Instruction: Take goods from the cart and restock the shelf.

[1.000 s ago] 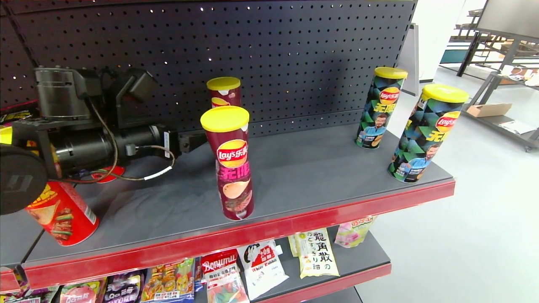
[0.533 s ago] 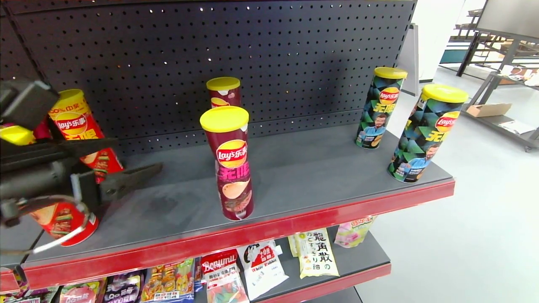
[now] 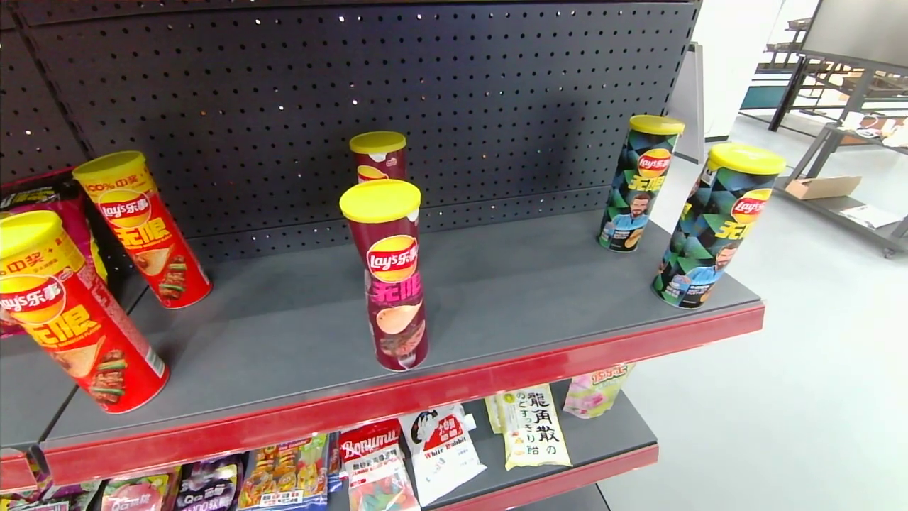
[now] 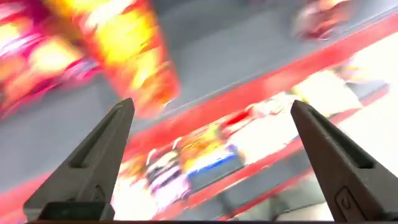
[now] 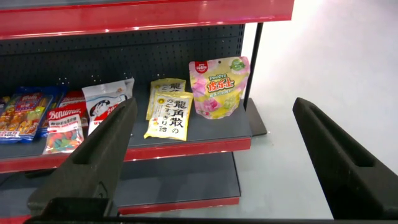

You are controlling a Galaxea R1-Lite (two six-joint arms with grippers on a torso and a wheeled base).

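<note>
I note both tools spread wide, holding nothing; left tool (image 4: 211, 104) lies nearer the upright red chip can (image 4: 130, 56) on the shelf (image 3: 298, 333), right tool (image 5: 216, 102) faces lower snack bags (image 5: 171, 115)

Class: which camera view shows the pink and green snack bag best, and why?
The right wrist view: the pink and green snack bag shows whole, front on. The head view catches its lower part beneath the red shelf edge. The left wrist view: cannot tell.
</note>
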